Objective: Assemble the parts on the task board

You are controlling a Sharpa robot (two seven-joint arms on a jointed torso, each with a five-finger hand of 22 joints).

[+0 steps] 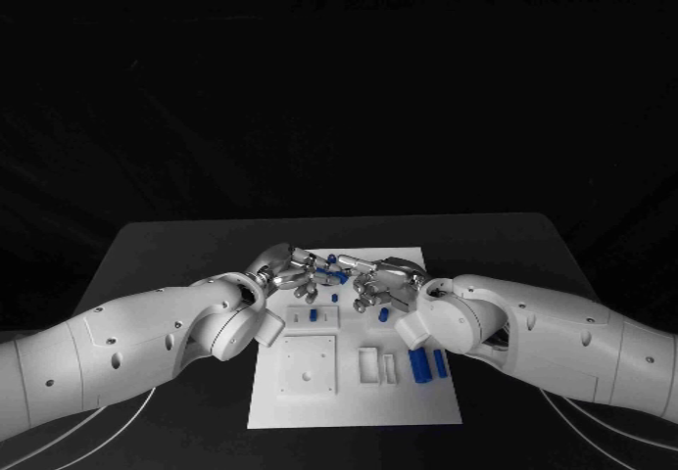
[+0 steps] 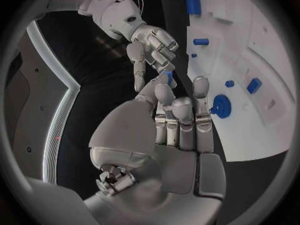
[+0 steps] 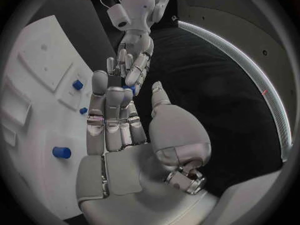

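Both hands meet fingertip to fingertip above the far part of the white task board (image 1: 354, 392). My left hand (image 1: 290, 271) (image 2: 169, 130) holds one small blue part (image 1: 341, 276) (image 2: 167, 76) (image 3: 130, 89), pinched between its fingertips. In the left wrist view the right hand (image 2: 153, 45) reaches in toward it with curled fingers. In the right wrist view the left hand (image 3: 132, 60) comes down onto the same part. Two long blue parts (image 1: 424, 364) lie side by side at the board's right edge.
More blue parts lie on the board: a round one (image 2: 220, 106), short pegs (image 2: 201, 41) (image 3: 61, 152) and small pieces (image 3: 77, 84). White raised blocks (image 1: 309, 364) and slotted pieces (image 1: 370, 364) stand on the near half. Black table (image 1: 169, 255) surrounds the board.
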